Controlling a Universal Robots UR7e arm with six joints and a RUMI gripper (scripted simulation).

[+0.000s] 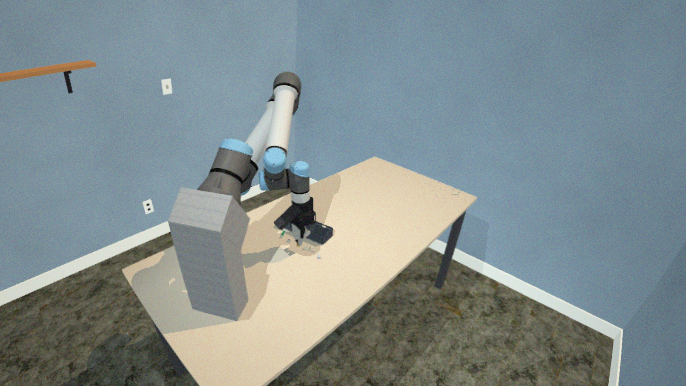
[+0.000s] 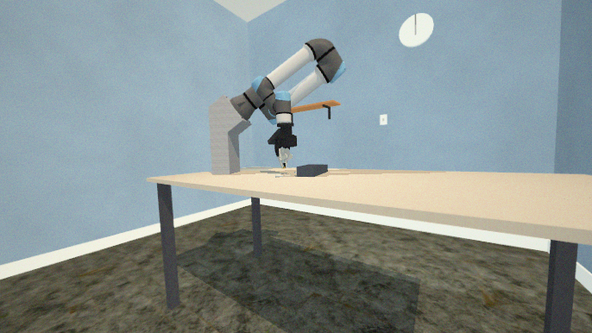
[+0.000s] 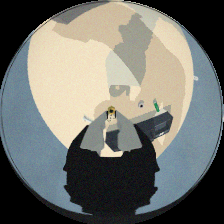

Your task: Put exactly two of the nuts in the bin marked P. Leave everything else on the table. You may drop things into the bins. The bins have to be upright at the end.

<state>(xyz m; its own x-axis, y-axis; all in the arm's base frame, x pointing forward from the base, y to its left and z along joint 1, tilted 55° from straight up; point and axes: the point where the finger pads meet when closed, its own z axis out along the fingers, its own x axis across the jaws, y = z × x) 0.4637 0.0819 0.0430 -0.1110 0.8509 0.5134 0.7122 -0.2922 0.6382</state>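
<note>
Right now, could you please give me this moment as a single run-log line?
gripper: shut on small nut | height: lifted off table | bin: dark, upright, right of fingers | loose parts: beside bin

Small brass-coloured nut (image 3: 111,111) pinched between the fingers, lifted off the desk (image 1: 400,210), beside the bin. Dark bin (image 1: 320,233) sits upright on the desk, low and rectangular, open top; its letter is too small to read. Loose small parts near the bin: a grey ring-like nut (image 3: 141,105) and a green piece (image 3: 157,106), both lying on the desk just beside it.
</note>
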